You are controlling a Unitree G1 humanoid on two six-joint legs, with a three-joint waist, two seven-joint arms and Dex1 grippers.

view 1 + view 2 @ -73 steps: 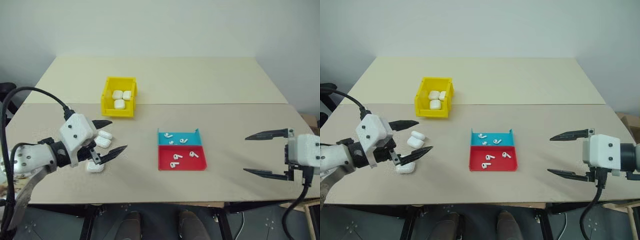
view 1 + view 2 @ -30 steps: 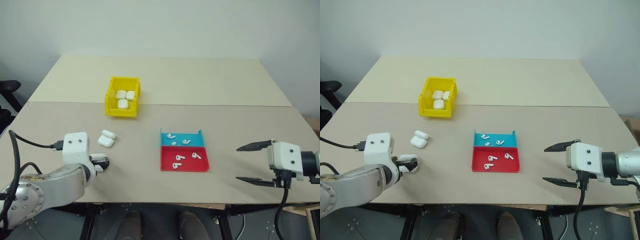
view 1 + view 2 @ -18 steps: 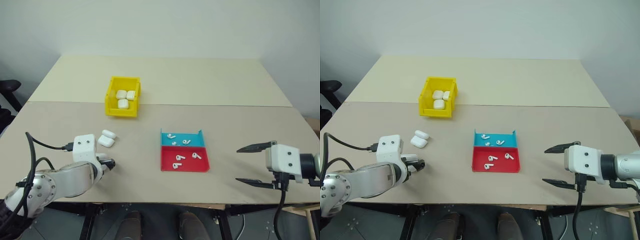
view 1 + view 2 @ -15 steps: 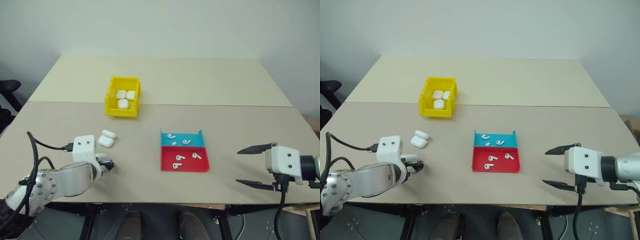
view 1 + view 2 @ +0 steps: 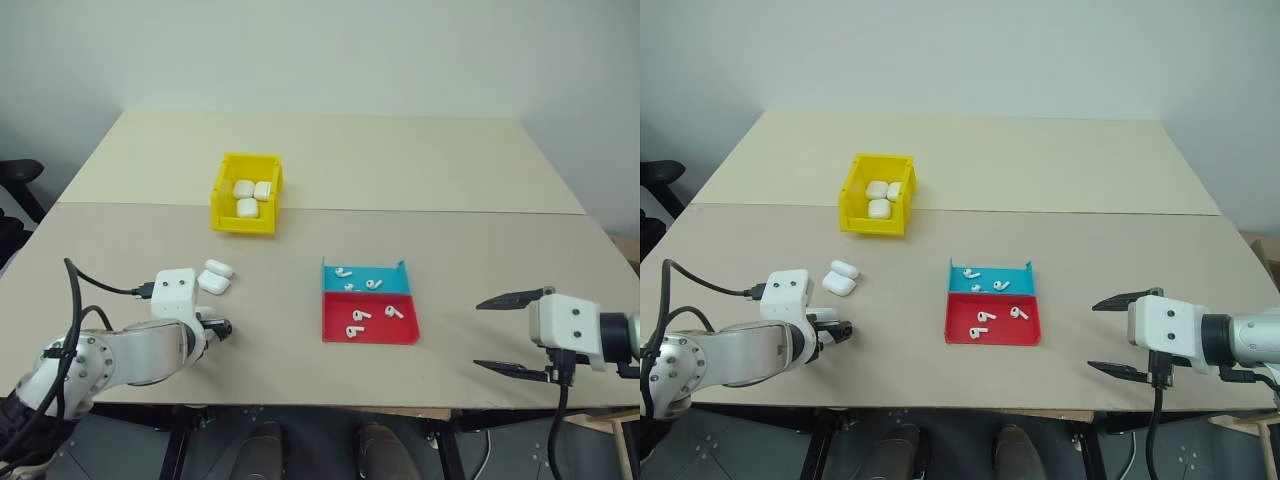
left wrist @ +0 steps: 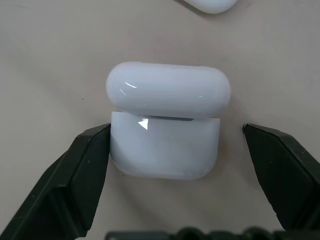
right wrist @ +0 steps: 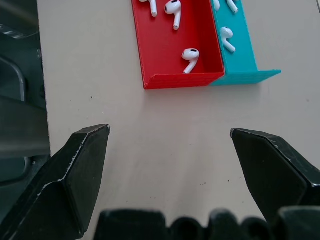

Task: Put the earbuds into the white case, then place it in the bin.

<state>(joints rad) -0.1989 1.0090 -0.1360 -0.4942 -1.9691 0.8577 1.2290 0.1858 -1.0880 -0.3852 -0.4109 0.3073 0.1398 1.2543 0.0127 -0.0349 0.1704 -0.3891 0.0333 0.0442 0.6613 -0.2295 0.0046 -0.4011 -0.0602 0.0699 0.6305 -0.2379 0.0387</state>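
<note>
The left gripper [image 6: 170, 150] has its fingers spread around a white case [image 6: 166, 125] at the lower left of the bench [image 5: 450, 170], one finger touching its side, the other clear. If they close off-centre, the glossy case could squirt out or its lid spring shut. The right gripper [image 5: 512, 334] hangs released at lower right. Earbuds [image 5: 354, 322] wait in the tray [image 5: 402, 335]; the bin [image 5: 222, 220] sits upper left.

White case [image 6: 165, 127] flat; earbuds [image 5: 988, 299] in tray
</note>
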